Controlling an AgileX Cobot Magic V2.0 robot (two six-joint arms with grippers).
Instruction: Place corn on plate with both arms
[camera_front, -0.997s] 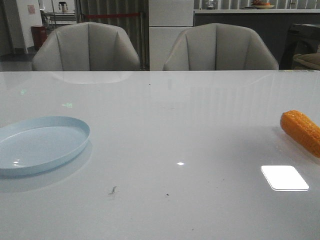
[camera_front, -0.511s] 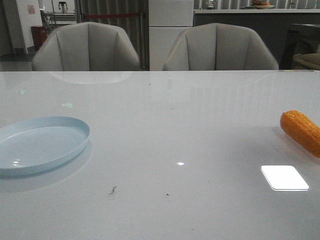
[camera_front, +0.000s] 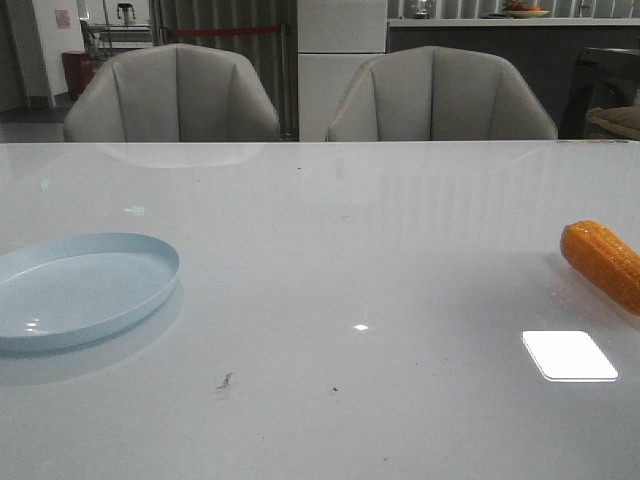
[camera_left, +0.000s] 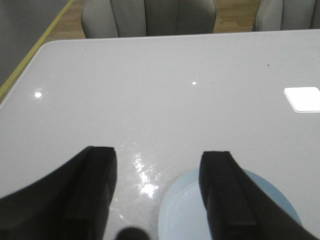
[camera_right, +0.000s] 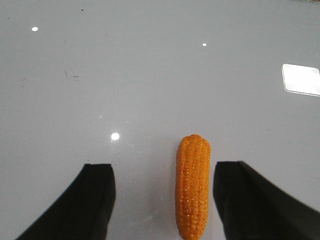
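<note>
The corn (camera_front: 603, 262) lies flat on the bench (camera_front: 380, 250) at the right edge of the front view, partly cut off by the frame. The plate (camera_front: 80, 290) sits at the left edge of the same picture. The two are well apart, with bare bench between them, which likely explains why both arms are called for: each thing sits on one arm's own side.

In the right wrist view the right claw (camera_right: 162, 200) hangs released over the corn (camera_right: 192, 192). The cob shows in the lower middle of that frame, between the two dark fingers (camera_right: 95, 200) and nearer the one on the right of the frame. Neither finger appears to touch it. The cob runs lengthwise along the gap, so the fingers would close across its narrow width, a sensible line-up for a pick.

In the left wrist view the left claw (camera_left: 157, 192) is also released and holds nothing. It hangs above the plate (camera_left: 182, 212), whose pale blue rim shows at the bottom of that frame.

The plate is empty. No part of the task looks done yet.
</note>
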